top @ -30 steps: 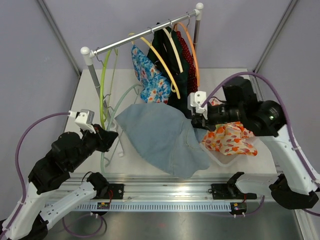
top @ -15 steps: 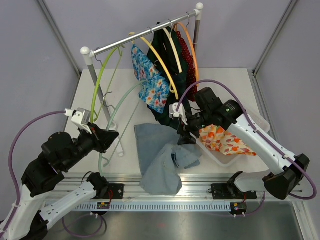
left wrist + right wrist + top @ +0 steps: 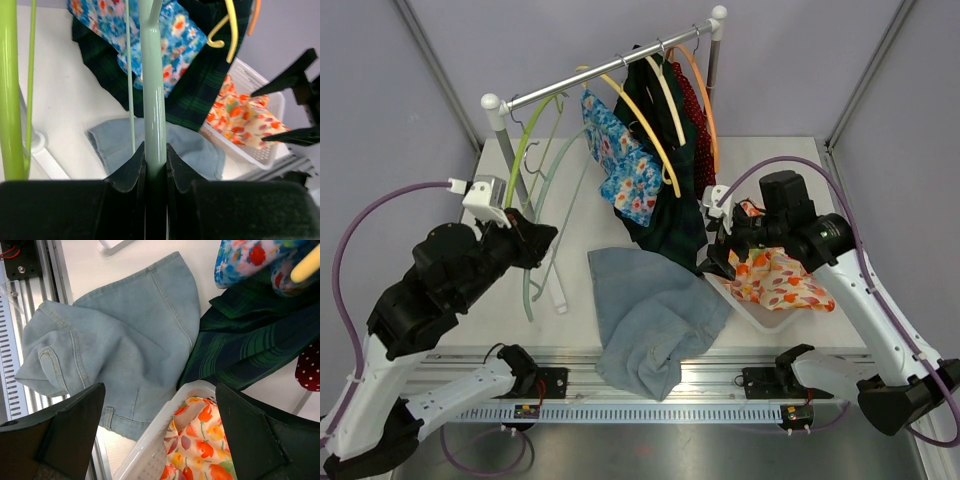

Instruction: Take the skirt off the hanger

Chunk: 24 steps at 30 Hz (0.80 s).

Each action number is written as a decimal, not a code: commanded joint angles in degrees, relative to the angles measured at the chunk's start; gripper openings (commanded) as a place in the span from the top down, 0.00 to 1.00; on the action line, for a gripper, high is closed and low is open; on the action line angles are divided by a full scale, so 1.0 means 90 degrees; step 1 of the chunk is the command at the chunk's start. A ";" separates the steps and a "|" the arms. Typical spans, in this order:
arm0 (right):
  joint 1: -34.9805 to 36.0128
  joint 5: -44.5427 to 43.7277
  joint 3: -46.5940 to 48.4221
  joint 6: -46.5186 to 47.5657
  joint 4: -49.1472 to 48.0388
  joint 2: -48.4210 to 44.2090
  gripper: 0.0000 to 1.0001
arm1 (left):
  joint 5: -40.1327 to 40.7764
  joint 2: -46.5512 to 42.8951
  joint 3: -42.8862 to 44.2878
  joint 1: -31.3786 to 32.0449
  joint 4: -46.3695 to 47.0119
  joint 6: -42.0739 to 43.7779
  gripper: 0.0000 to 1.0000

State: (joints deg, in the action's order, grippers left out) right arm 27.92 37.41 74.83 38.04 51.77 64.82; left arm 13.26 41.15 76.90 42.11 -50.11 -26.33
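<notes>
The light blue denim skirt [image 3: 655, 315] lies crumpled on the table, free of the hanger, its lower end draped over the front rail. It also shows in the wrist views as skirt [image 3: 200, 147] and skirt [image 3: 130, 335]. My left gripper [image 3: 525, 240] is shut on the bare pale green hanger [image 3: 527, 295]; in the left wrist view that gripper [image 3: 155, 150] pinches the hanger rod [image 3: 154, 100]. My right gripper [image 3: 712, 258] is open and holds nothing. In its own view the right gripper [image 3: 160, 405] hovers over the basket's edge beside the skirt.
A white basket [image 3: 760, 318] with an orange floral cloth [image 3: 780, 280] sits at the right. The clothes rail [image 3: 610, 70] carries floral blue, dark green plaid and red garments on hangers. A lime hanger [image 3: 520, 160] hangs close beside my left gripper.
My right gripper has opened and let go of the skirt, which dropped onto the table, then drew back toward the basket. My left gripper carried the empty hanger up and back.
</notes>
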 commanded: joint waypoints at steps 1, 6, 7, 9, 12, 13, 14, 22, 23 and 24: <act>-0.0299 0.0501 -0.0374 -0.0174 -0.0400 -0.0151 0.01 | 0.0791 0.0495 0.0478 -0.0011 0.0440 0.0522 1.00; -0.0573 0.0755 -0.0862 -0.0291 -0.0693 -0.0268 0.00 | 0.1251 0.1305 0.1218 -0.0011 0.0402 0.0903 1.00; -0.0612 0.0785 -0.0892 -0.0301 -0.0703 -0.0288 0.00 | 0.1426 0.1384 0.1298 -0.0011 0.0421 0.0962 1.00; -0.0671 0.0863 -0.0970 -0.0301 -0.0723 -0.0307 0.01 | 0.1641 0.1560 0.1464 -0.0011 0.0557 0.1118 1.00; -0.0710 0.0970 -0.1058 -0.0301 -0.0733 -0.0337 0.01 | 0.2022 0.1931 0.1679 -0.0069 0.0577 0.1235 1.00; -0.0700 0.0990 -0.1068 -0.0301 -0.0723 -0.0346 0.00 | 0.1917 0.2126 0.1834 -0.0243 0.0548 0.1245 1.00; -0.0700 0.1009 -0.1078 -0.0291 -0.0723 -0.0346 0.01 | 0.1761 0.2205 0.1894 -0.0400 0.0548 0.1236 1.00; -0.0710 0.1224 -0.1166 -0.0223 -0.0635 -0.0385 0.01 | 0.0346 0.2683 0.2011 -0.1669 0.1182 0.0768 1.00; -0.0720 0.1244 -0.1156 -0.0223 -0.0635 -0.0385 0.00 | 0.0257 0.2752 0.2108 -0.1748 0.1183 0.0699 1.00; -0.0710 0.1244 -0.1156 -0.0213 -0.0615 -0.0395 0.00 | 0.0178 0.2888 0.2119 -0.1807 0.1202 0.0631 1.00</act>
State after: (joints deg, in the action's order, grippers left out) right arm 21.96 46.30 64.45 35.90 47.64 62.61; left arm 19.73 65.67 92.58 27.51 -46.15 -18.76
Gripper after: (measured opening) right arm 0.993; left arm 0.148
